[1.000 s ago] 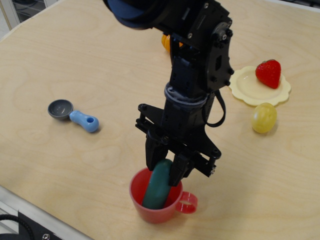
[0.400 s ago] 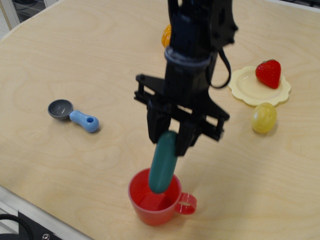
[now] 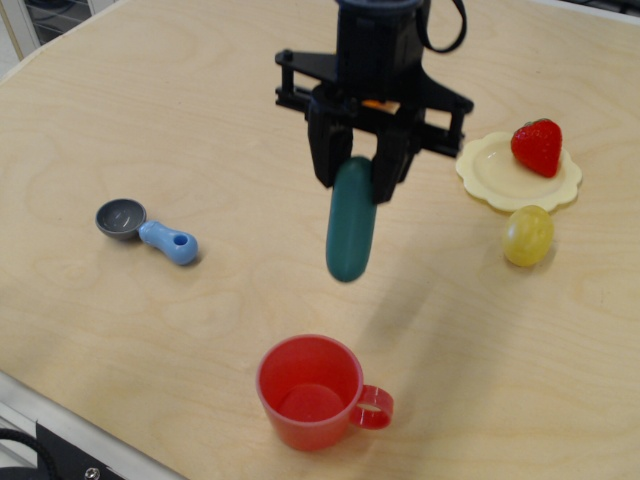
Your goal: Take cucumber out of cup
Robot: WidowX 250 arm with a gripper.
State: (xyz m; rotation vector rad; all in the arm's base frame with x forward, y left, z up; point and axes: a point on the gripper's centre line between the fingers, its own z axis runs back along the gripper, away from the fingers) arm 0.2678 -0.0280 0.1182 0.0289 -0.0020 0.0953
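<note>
The dark teal-green cucumber (image 3: pixel 351 222) hangs upright in the air, clear of the cup, well above the table. My gripper (image 3: pixel 357 170) is shut on its top end, with one black finger on each side. The red cup (image 3: pixel 311 391) stands upright near the table's front edge, below and slightly in front of the cucumber. Its ring handle points right and its inside is empty.
A grey scoop with a blue handle (image 3: pixel 146 229) lies at the left. A pale yellow scalloped plate (image 3: pixel 495 172) with a red strawberry (image 3: pixel 538 146) sits at the right, and a yellow lemon-like ball (image 3: pixel 527 236) lies in front of it. The table's front edge runs along the bottom left.
My gripper has risen with the cucumber. The cucumber has gone from inside the cup to hanging fully above it. The cup has stayed in place.
</note>
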